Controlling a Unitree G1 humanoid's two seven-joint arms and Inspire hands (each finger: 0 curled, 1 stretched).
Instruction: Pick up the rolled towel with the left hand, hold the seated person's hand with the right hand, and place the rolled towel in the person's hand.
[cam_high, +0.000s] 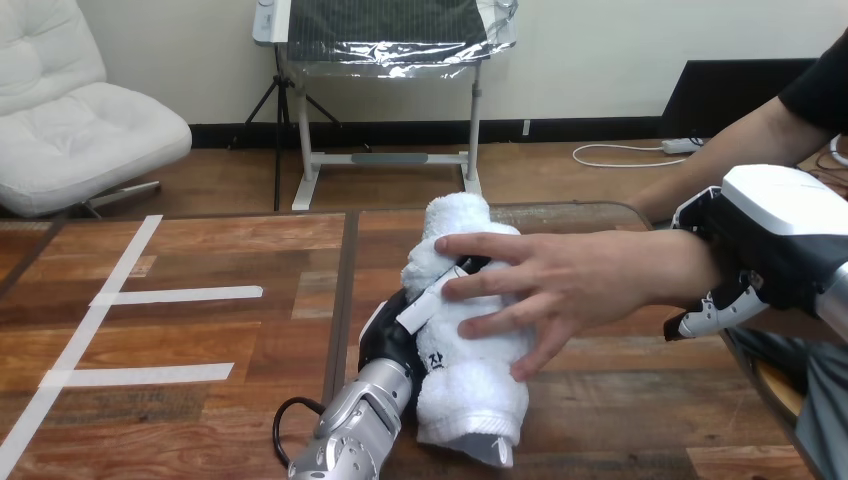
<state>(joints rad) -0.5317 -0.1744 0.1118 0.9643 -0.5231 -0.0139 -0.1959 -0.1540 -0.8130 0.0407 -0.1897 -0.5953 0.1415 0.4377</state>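
Mid-frame, our left hand (388, 340) gripped the soft, likely light rolled towel (470, 395) under the person's hand (570, 280), whose wrist (690, 265) our right hand (775, 235) clasped.

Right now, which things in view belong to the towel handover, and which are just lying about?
In the job: rolled towel; left hand curled round it; person's hand resting on the towel; right hand curled round the person's wrist.
Lying about: white tape strips on the table.
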